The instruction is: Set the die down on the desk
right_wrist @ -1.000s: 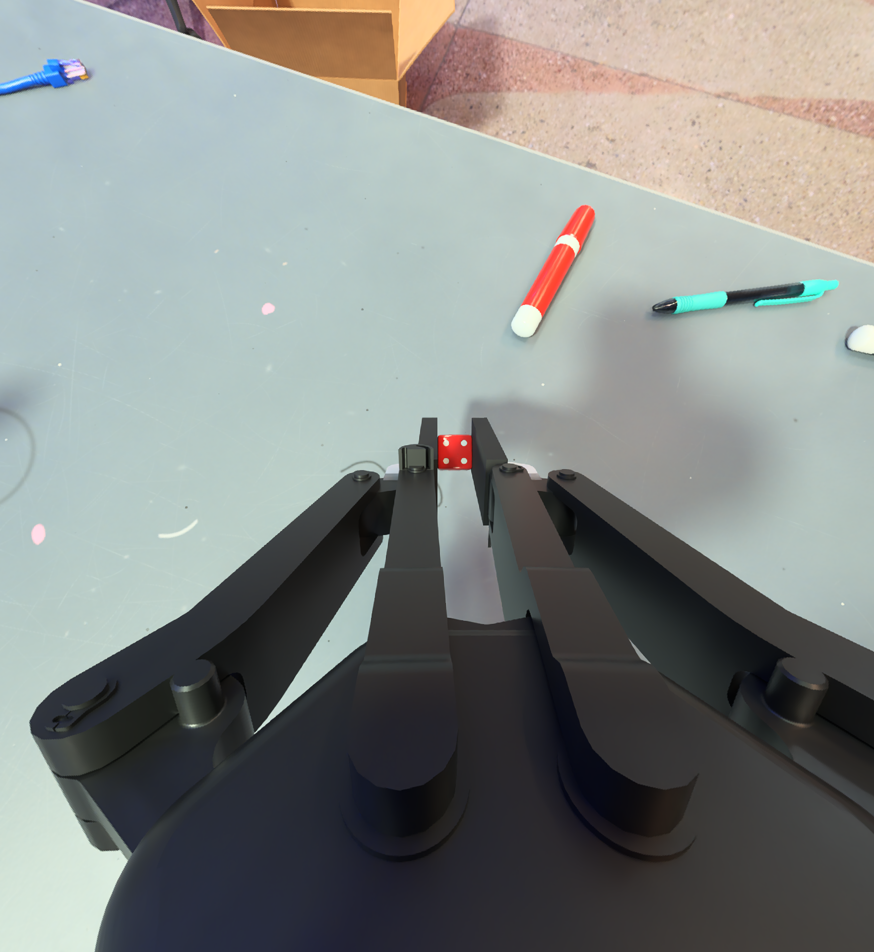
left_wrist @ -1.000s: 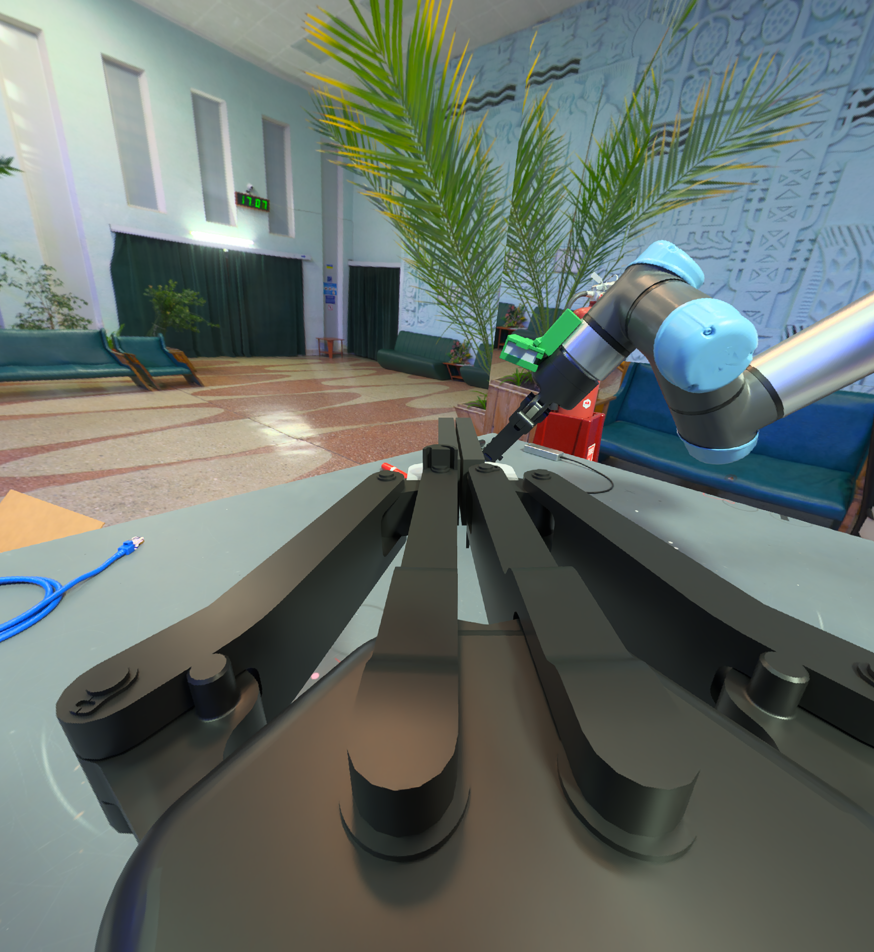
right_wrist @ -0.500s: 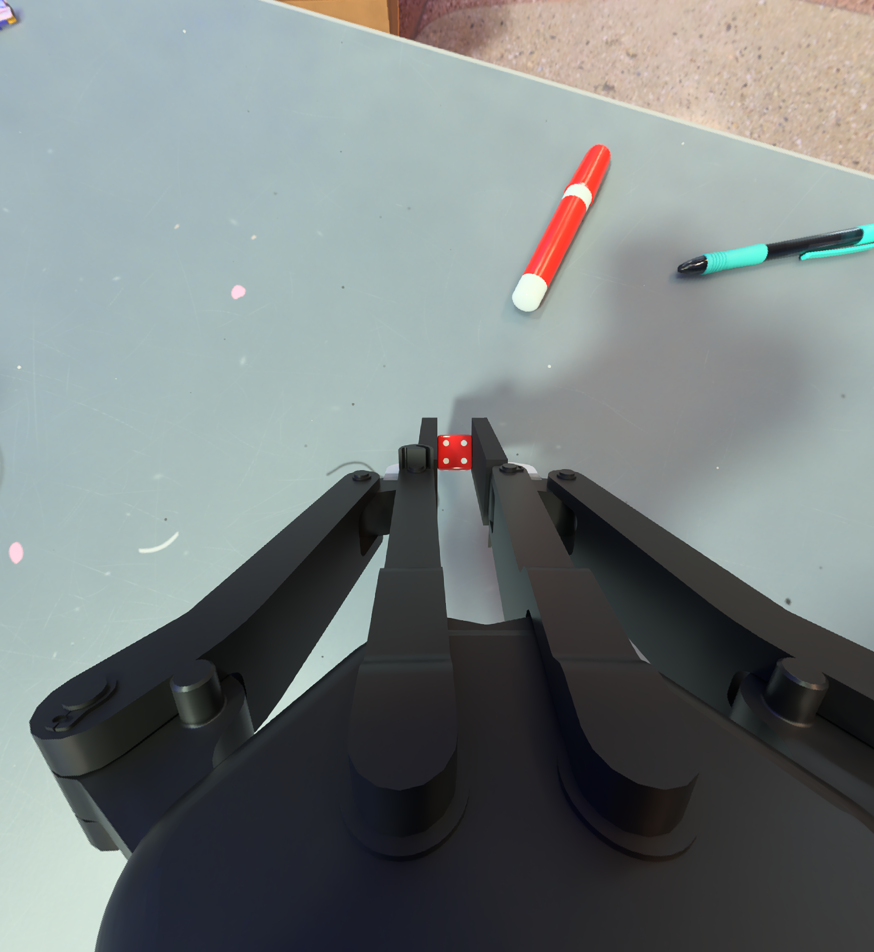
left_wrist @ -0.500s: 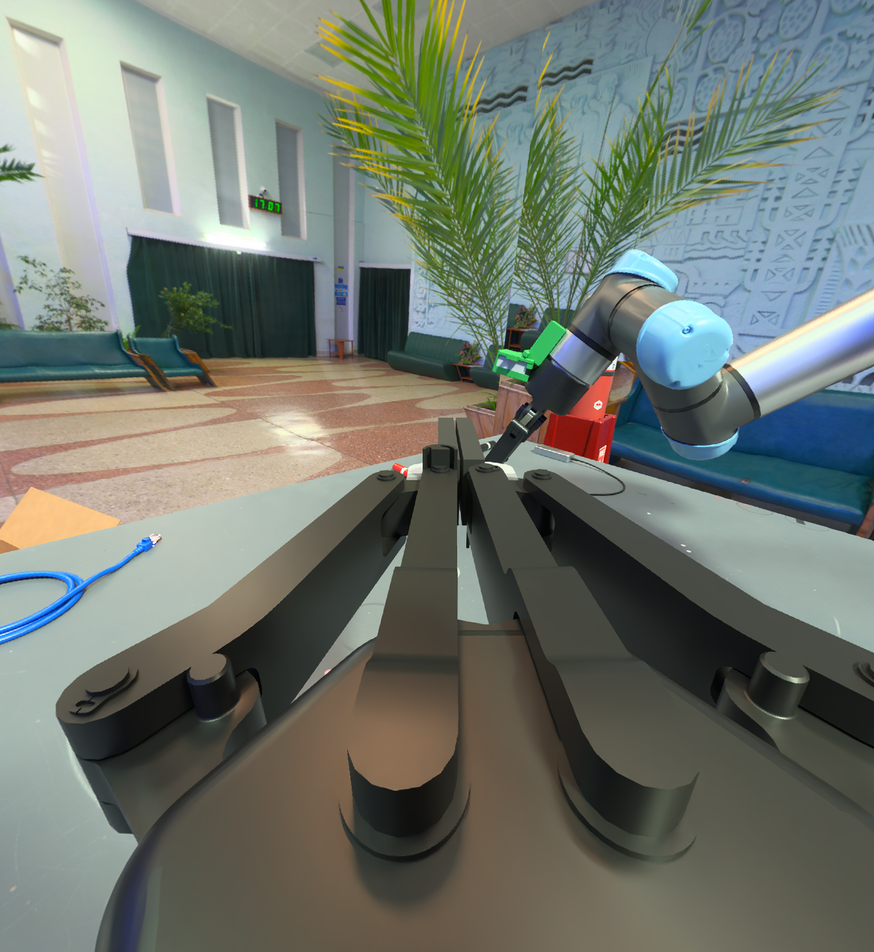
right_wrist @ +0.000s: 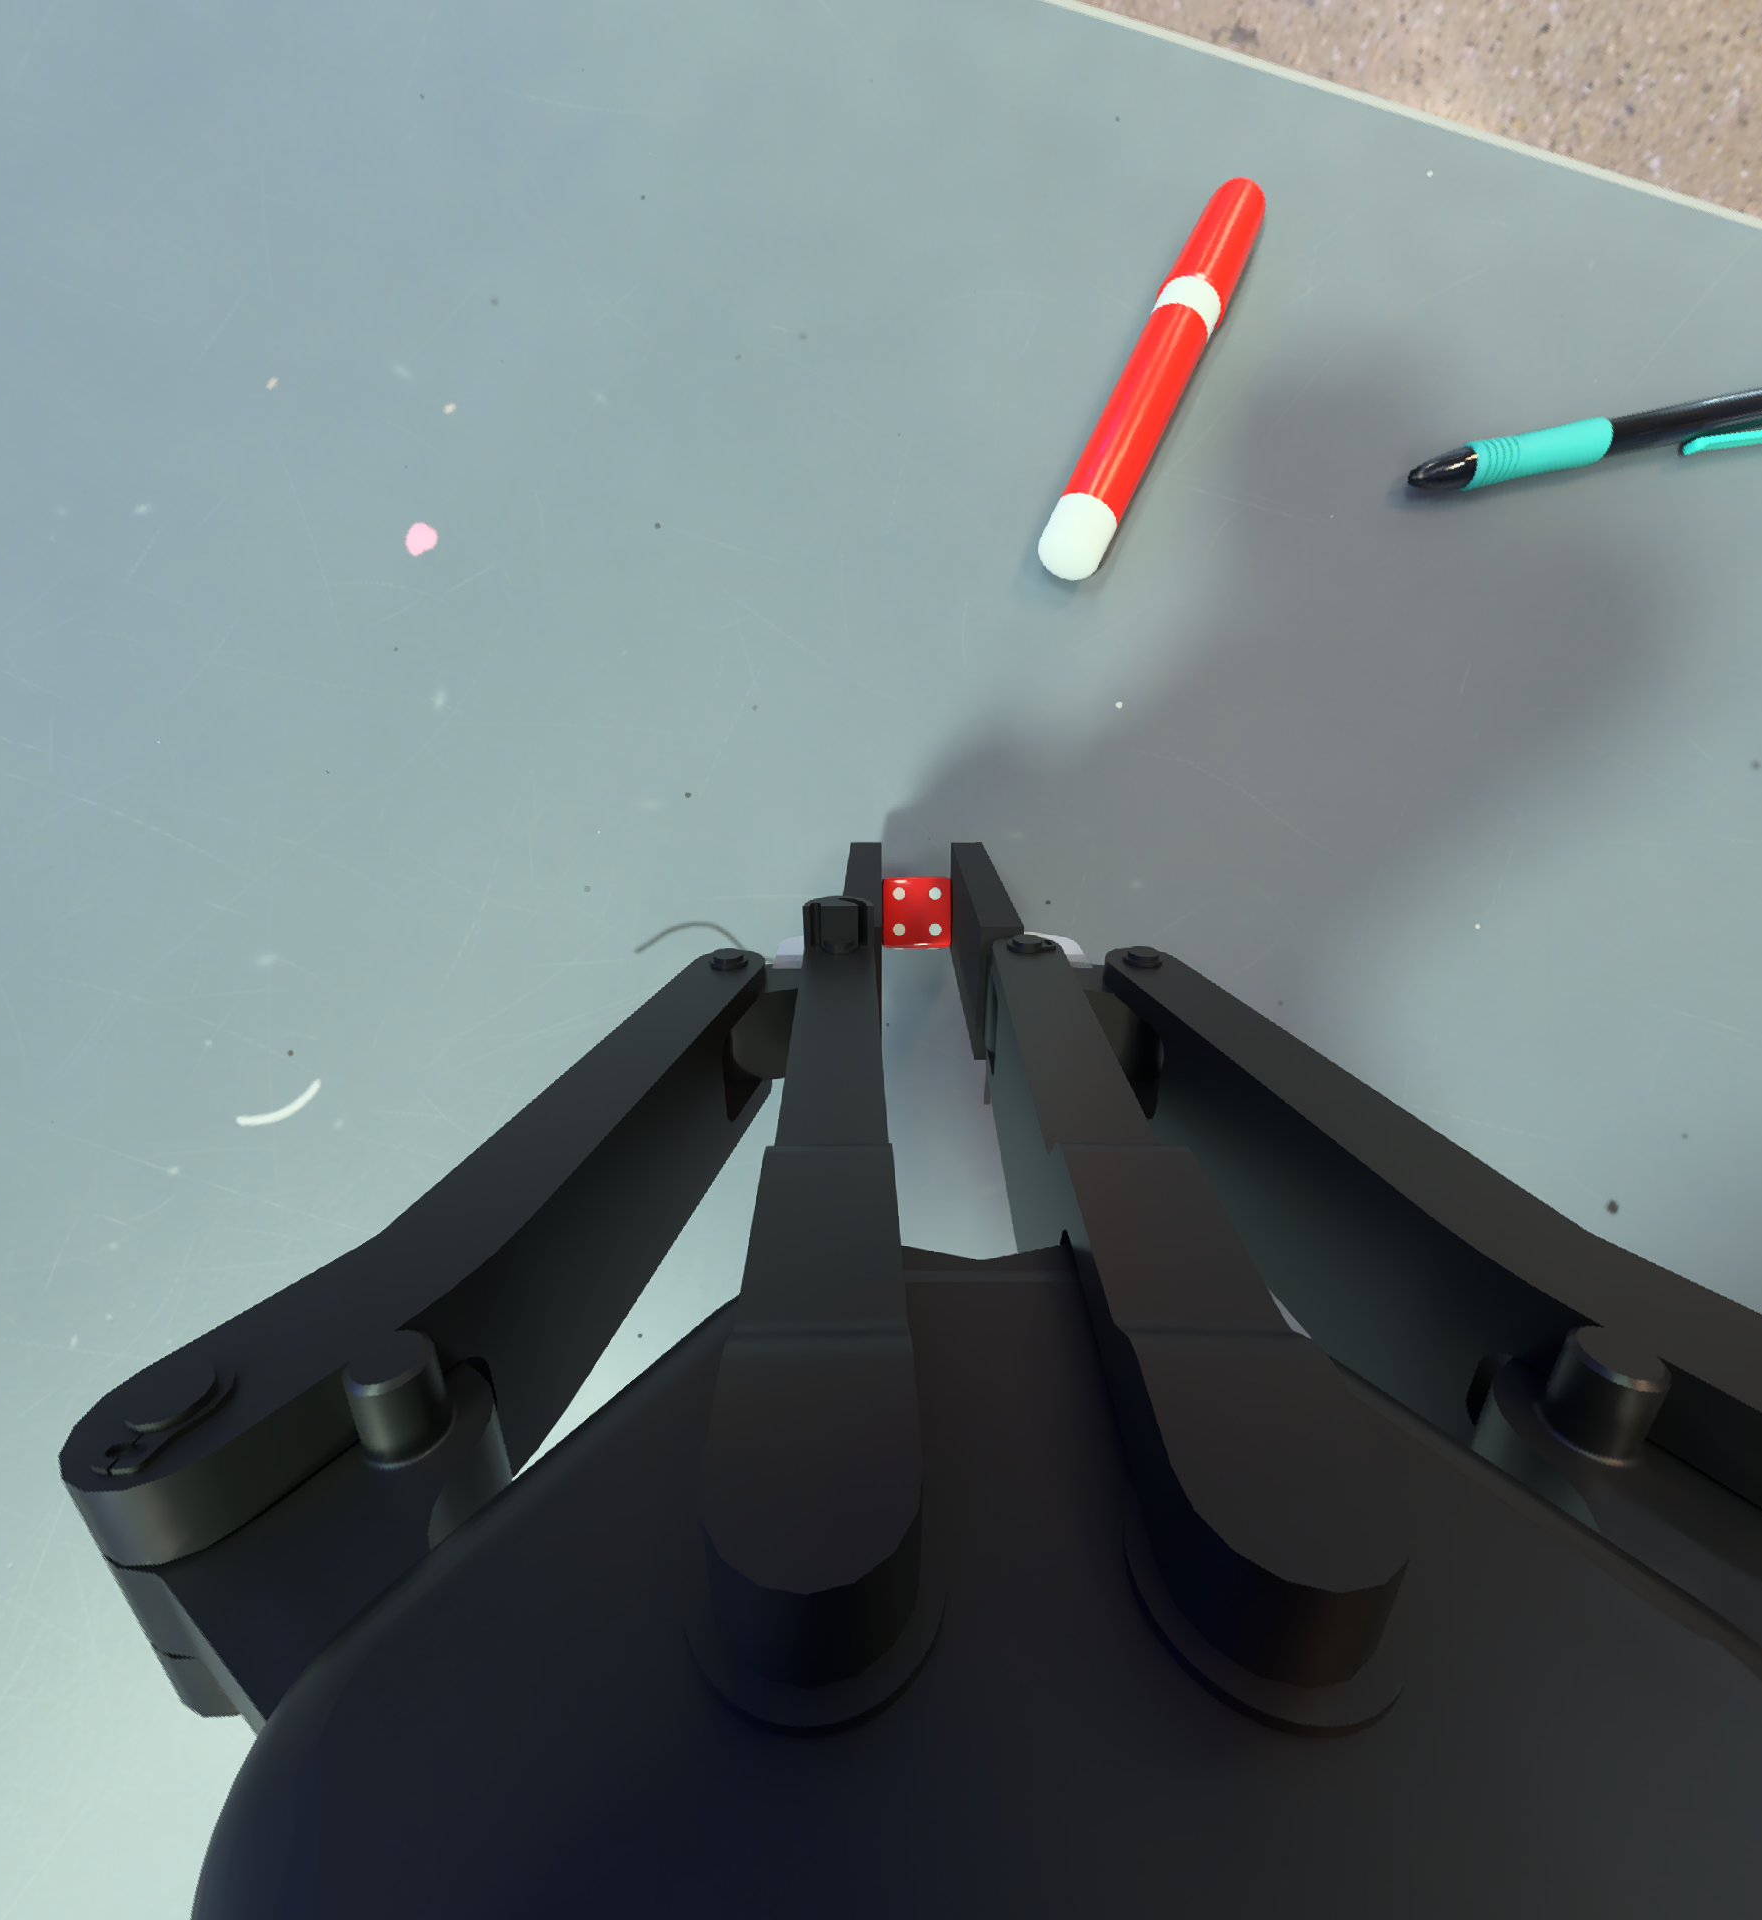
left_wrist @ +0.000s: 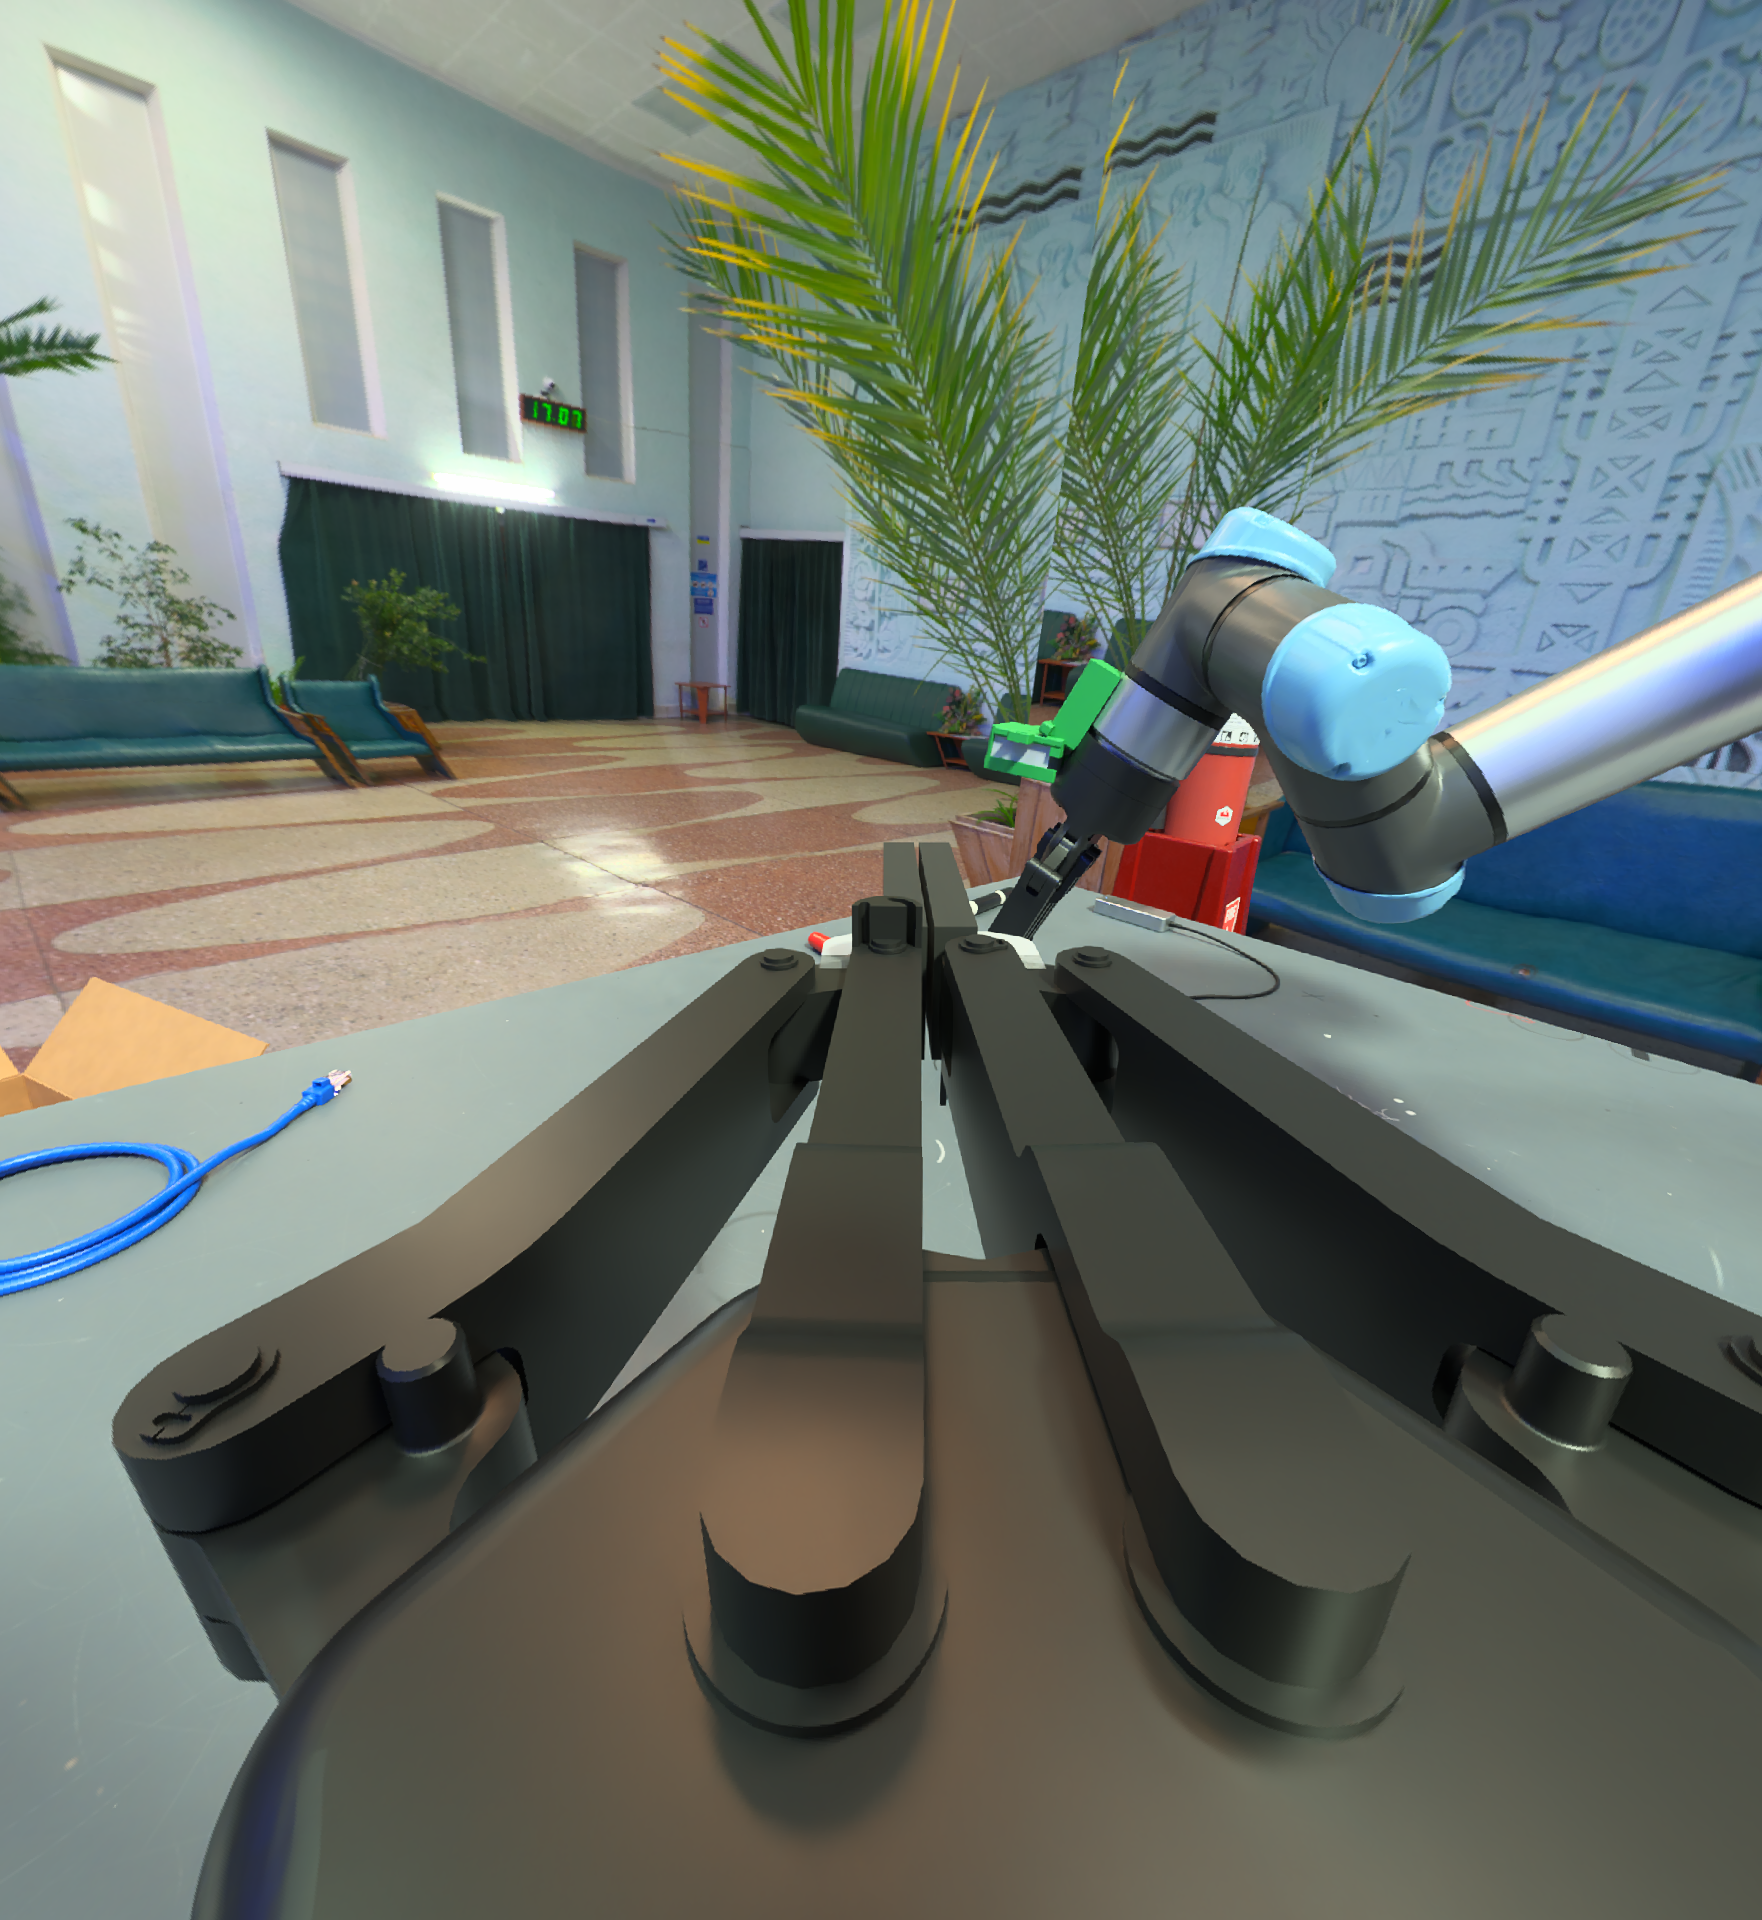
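Observation:
A small red die [right_wrist: 915, 912] with white pips sits pinched between the fingertips of my right gripper [right_wrist: 916, 883], which is shut on it close above the grey desk [right_wrist: 441, 727]. Its shadow lies just ahead of the fingertips. My left gripper [left_wrist: 916, 883] is shut and empty, held low over the desk [left_wrist: 441, 1122]. In the left wrist view the right arm [left_wrist: 1355, 717] reaches down at the far side with its gripper [left_wrist: 1038, 899] near the desk surface; the die is not visible there.
A red marker [right_wrist: 1152, 379] with a white cap and a teal pen [right_wrist: 1625, 436] lie beyond the die, near the desk's far edge. A coiled blue cable [left_wrist: 77, 1205] lies on the left, a cardboard box [left_wrist: 46, 1049] beyond it. A small grey adapter [left_wrist: 1137, 914] with a cord lies far right.
My right gripper has moved lower toward the desk with the die in it; the marker and pen look larger and closer. The left wrist view has shifted slightly; the left gripper stays shut.

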